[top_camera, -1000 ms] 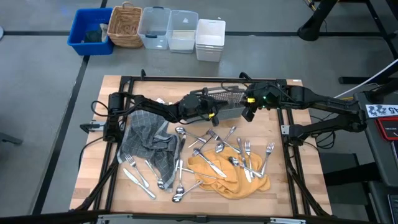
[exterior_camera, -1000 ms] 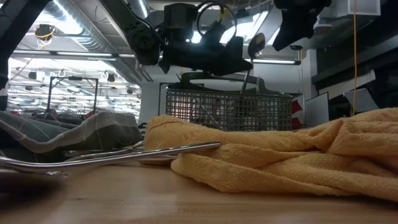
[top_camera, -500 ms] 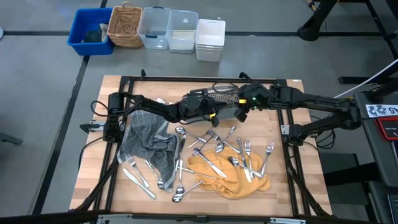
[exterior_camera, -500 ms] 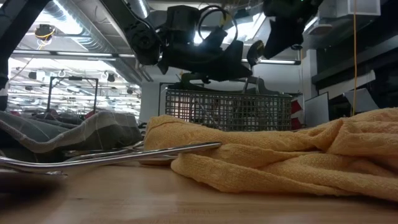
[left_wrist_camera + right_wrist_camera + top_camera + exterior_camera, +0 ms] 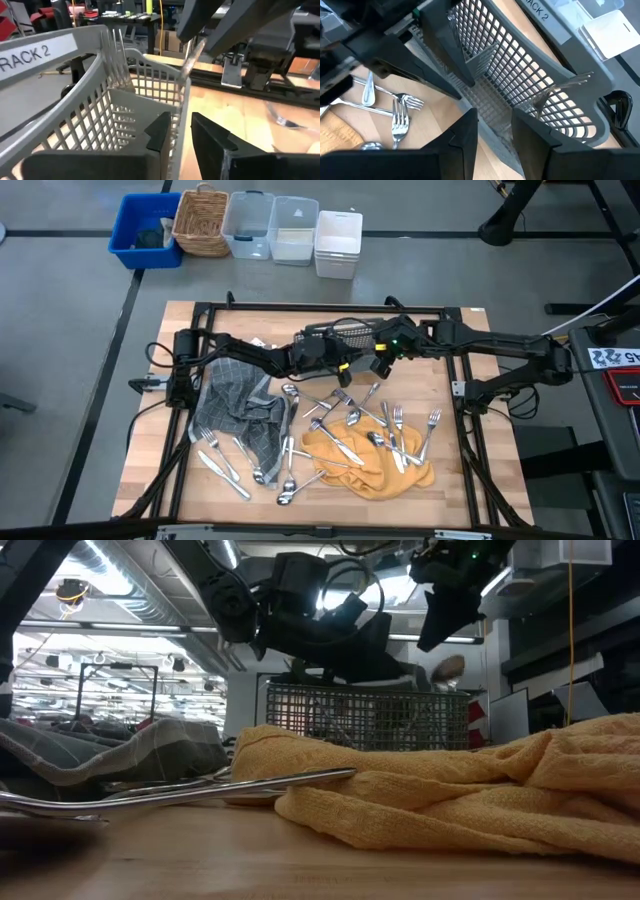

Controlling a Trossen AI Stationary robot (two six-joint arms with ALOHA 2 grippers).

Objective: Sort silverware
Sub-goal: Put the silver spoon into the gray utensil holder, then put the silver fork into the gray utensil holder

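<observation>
The grey mesh caddy (image 5: pixel 355 335) (image 5: pixel 370 715) stands at the table's far middle. My left gripper (image 5: pixel 352 362) (image 5: pixel 177 135) is open at its near side, level with the rim, and holds nothing. A spoon (image 5: pixel 447 667) (image 5: pixel 192 57) leans in the caddy with its bowl over the rim. Forks (image 5: pixel 115 50) (image 5: pixel 570 82) stand inside. My right gripper (image 5: pixel 383 363) (image 5: pixel 495 125) hangs open just above the caddy, slanting down. More silverware (image 5: pixel 350 425) lies on and around a yellow cloth (image 5: pixel 365 460), and some (image 5: pixel 225 460) beside a grey checked cloth (image 5: pixel 240 405).
Black frame rails (image 5: pixel 200 310) run round the wooden table. Beyond its far edge stand a blue bin (image 5: pixel 145 230), a wicker basket (image 5: pixel 203 222), clear tubs (image 5: pixel 270 225) and a white box (image 5: pixel 338 242). The two grippers hang close together over the caddy.
My left gripper has opened and let go of the spoon. The spoon stood upright over the caddy; it has dropped in and tipped, its bowl now by the rim. My right gripper has come down and toward the table's left, closer to the caddy.
</observation>
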